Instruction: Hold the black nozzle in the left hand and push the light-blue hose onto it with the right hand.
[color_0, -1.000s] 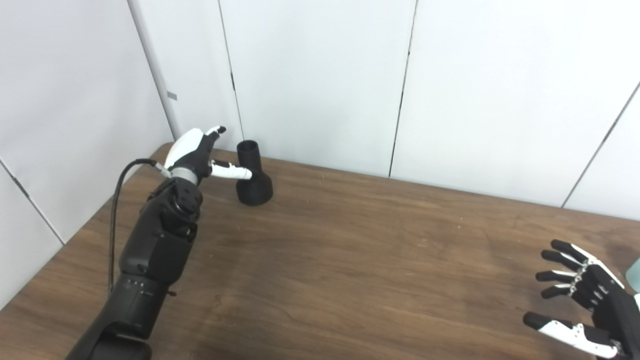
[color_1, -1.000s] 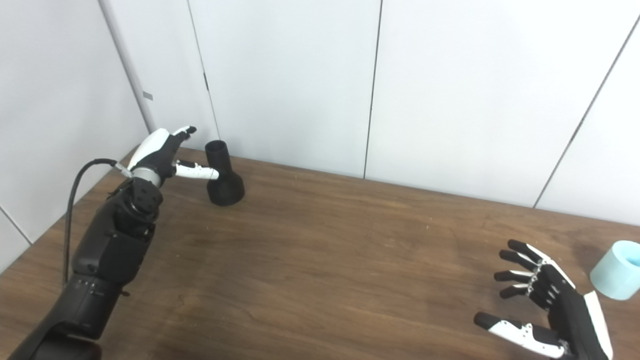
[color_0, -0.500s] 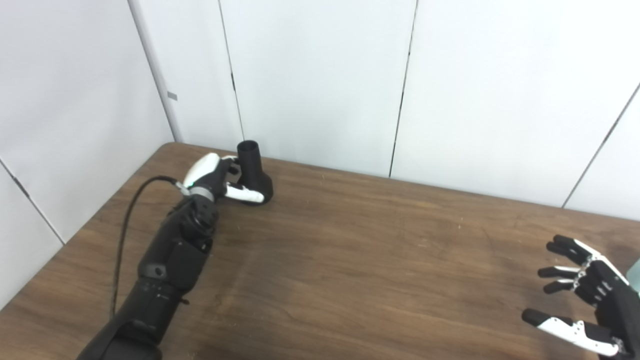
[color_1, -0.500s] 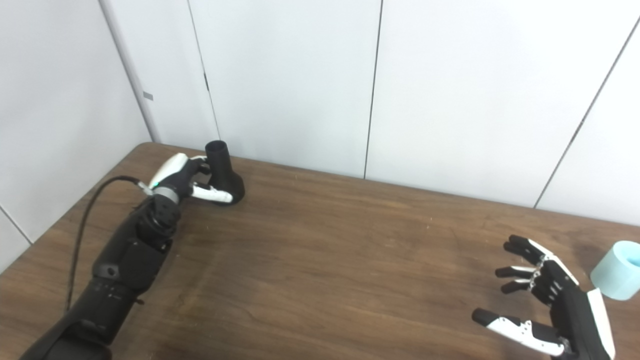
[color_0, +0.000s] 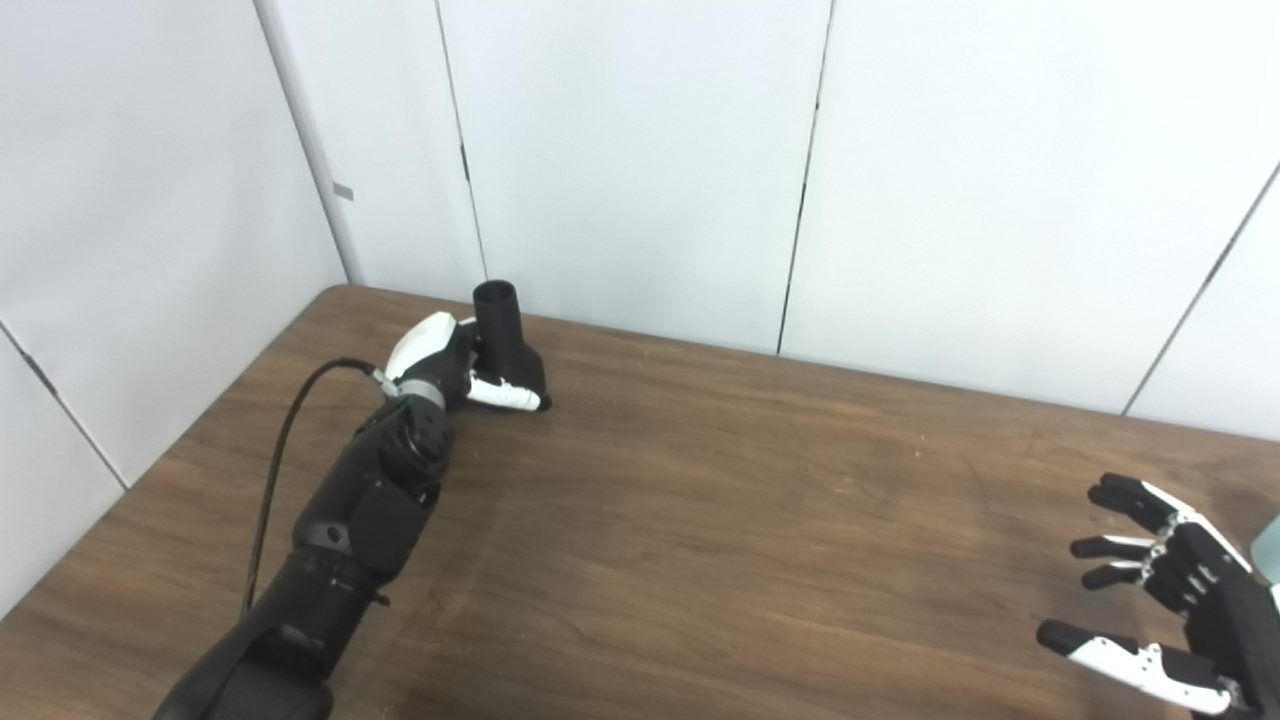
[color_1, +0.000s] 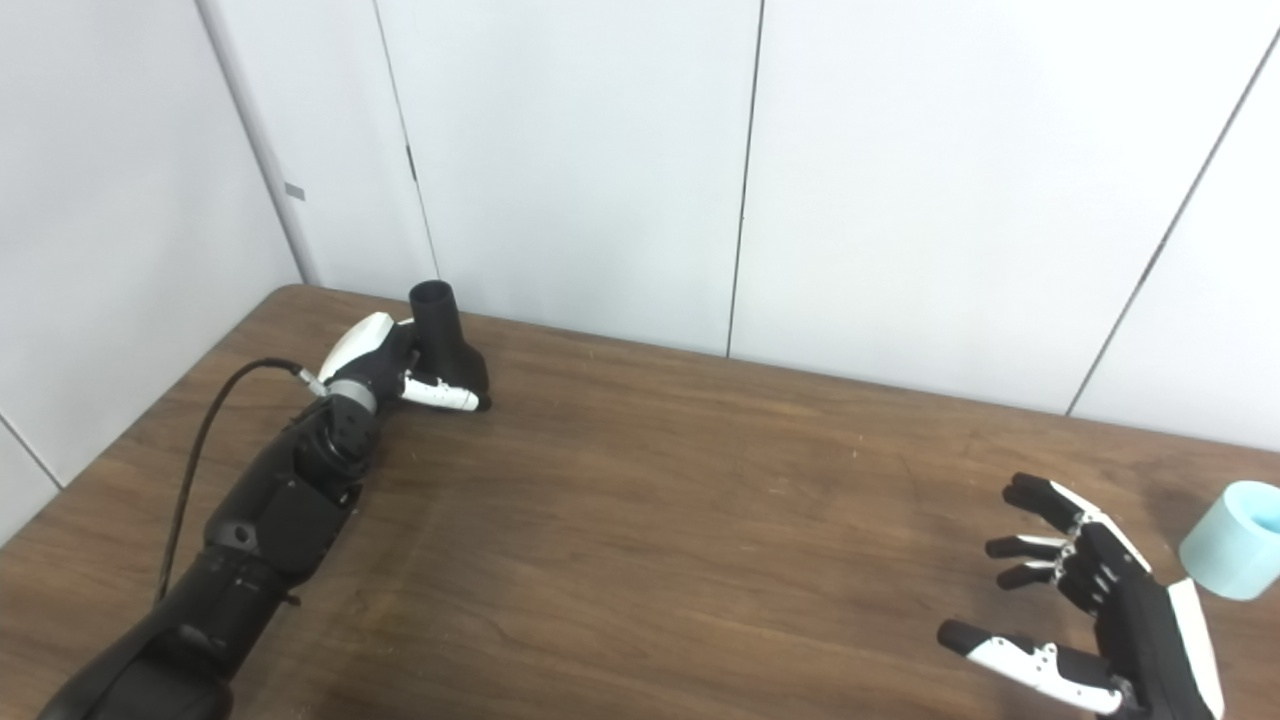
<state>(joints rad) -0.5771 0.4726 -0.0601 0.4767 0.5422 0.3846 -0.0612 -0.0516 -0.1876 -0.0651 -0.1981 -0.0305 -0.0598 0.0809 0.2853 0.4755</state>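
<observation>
The left robot hand (color_0: 452, 362) had come down from its raised, spread pose of a second before and now lay against the black nozzle (color_0: 505, 335), its white thumb (color_0: 505, 397) hooked across the front of the flared base. The other fingers reached round behind the neck, hidden by the nozzle itself. They were not visibly clamped, so I cannot tell whether the grasp had closed or was only forming. The nozzle stood upright on the counter (color_0: 700, 520) at the far left corner, close to the wall, its narrow end up, exactly where it had stood a second earlier; it had not been lifted.

The right robot hand (color_1: 1100, 610) hovered low over the near right of the counter, released, with its fingers spread and empty. It had barely moved and was no nearer the light-blue hose (color_1: 1232, 540), which sat on the counter just beyond it near the right edge, apart from the fingertips. In the left eye view only a sliver of the hose showed at the frame's edge.

Judging from this, the left side's reach was over and closing on the nozzle was the step in hand, while the right side had barely begun. Nozzle and hose were well apart, so the joining was far off
</observation>
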